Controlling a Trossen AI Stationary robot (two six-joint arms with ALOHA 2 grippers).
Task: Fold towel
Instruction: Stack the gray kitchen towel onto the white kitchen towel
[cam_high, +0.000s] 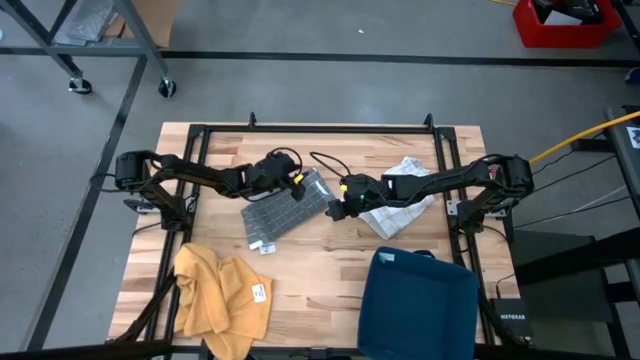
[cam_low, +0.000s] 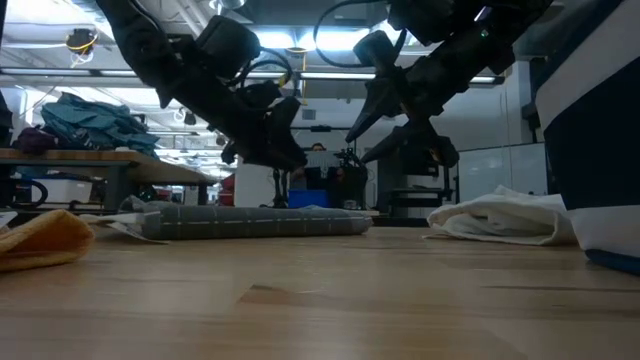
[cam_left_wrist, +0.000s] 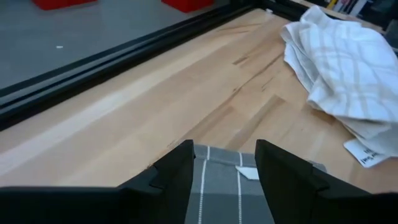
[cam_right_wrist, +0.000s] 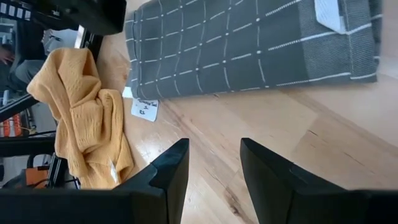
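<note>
- The grey towel (cam_high: 285, 210) lies folded flat near the middle of the wooden tabletop (cam_high: 320, 270), a long rectangle set at a slant, with a white label (cam_high: 265, 247) sticking out at its near corner.
- In the low view it shows as a flat, low slab (cam_low: 255, 221) on the wood.
- The left tool (cam_high: 298, 184) hangs just above the towel's far end; its two fingers (cam_left_wrist: 177, 174) stand apart with nothing between them, the grey checked cloth (cam_left_wrist: 217, 186) visible through the gap.
- The right tool (cam_high: 335, 208) hovers beside that same end of the towel, over bare wood; its fingers (cam_right_wrist: 171, 171) are also parted and hold nothing.
- In the low view both tools are clear of the tabletop, the left (cam_low: 265, 150) over the towel, the right (cam_low: 375, 120) just past its end.
- A white cloth (cam_high: 400, 200) lies crumpled under the right arm, well apart from the grey towel.
- A yellow cloth (cam_high: 220, 295) lies bunched at the near left corner of the tabletop.
- A blue bin (cam_high: 415, 305) stands at the near right edge.
</note>
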